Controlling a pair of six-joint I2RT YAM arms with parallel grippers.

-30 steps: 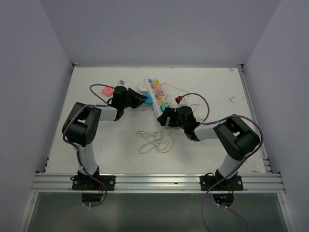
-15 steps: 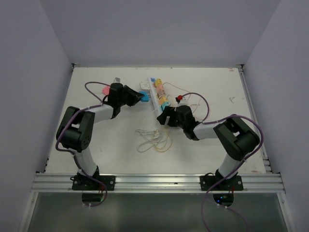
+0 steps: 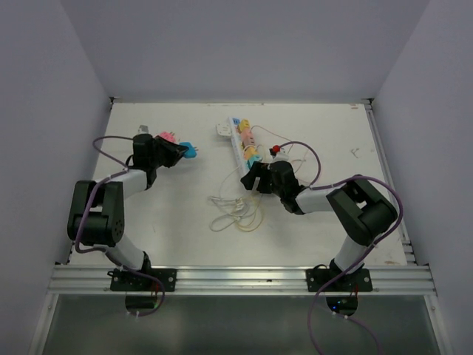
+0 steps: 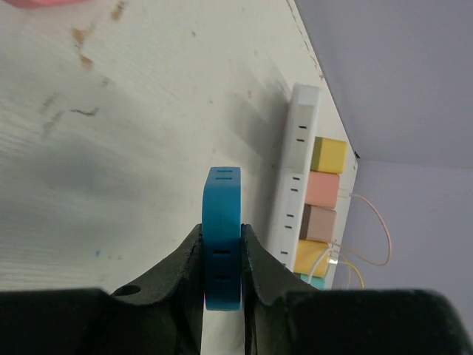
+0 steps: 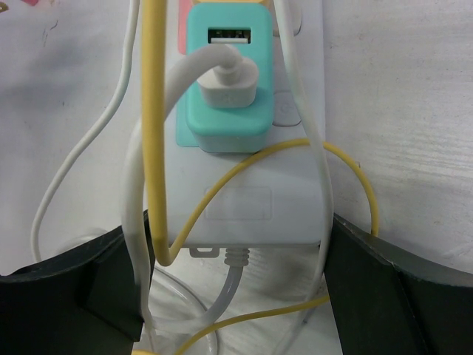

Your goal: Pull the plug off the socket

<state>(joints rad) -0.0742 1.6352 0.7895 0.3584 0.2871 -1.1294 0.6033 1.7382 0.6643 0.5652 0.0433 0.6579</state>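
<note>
White table [image 3: 148, 214], scuffed and marked. Lying on it: the socket [image 3: 242, 144], angled near the back middle; a pink plug [image 3: 164, 138] at back left; a small white block [image 3: 221, 131] just left of the strip; a loose cable tangle [image 3: 235, 213] mid-table.

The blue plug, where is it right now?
In the top view the blue plug sits left of the socket, clamped in the left gripper, near a pink plug.
</note>
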